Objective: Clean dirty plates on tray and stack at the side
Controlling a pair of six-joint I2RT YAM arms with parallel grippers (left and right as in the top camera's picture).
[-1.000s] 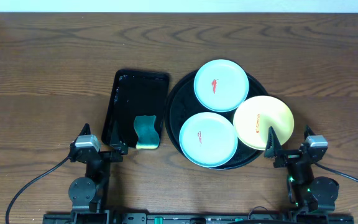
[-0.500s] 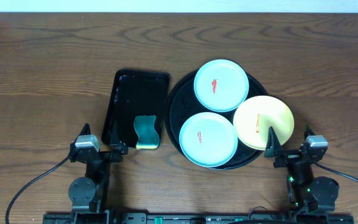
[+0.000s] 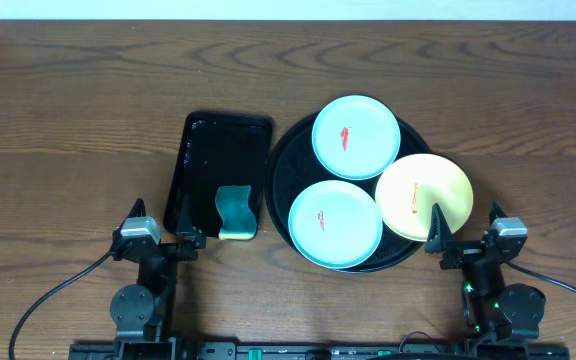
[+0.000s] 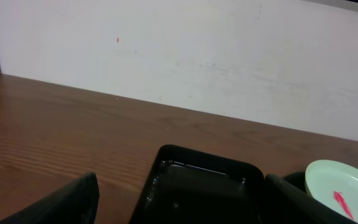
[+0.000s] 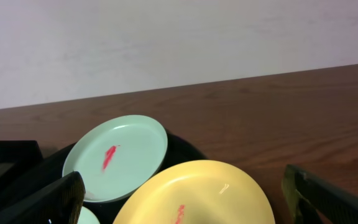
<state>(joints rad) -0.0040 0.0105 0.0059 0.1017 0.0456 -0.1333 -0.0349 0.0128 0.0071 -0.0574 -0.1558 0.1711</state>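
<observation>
- Right gripper (image 3: 465,222): jaws wide, empty, at the near desk (image 3: 68,120) edge. The yellow plate (image 3: 423,196) lies just beyond it, slightly left, so this arm is likely the nearer one.
- Left gripper (image 3: 160,215): wide, empty. The sponge (image 3: 235,212) is just to its right, long axis near-to-far.
- Plates: three, all smeared, on the round tray (image 3: 280,160): the yellow plate, the far blue-green plate (image 3: 356,137) and the near blue-green plate (image 3: 335,223).
- Sponge: one, in the rectangular tray (image 3: 218,150).

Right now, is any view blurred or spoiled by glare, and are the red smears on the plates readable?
Overhead: sharp, evenly lit; faint sheen on the round tray, smears plain. Left wrist: its fingers are dark and blurred. Right wrist: small highlight on the yellow plate, cropped at the bottom edge.
</observation>
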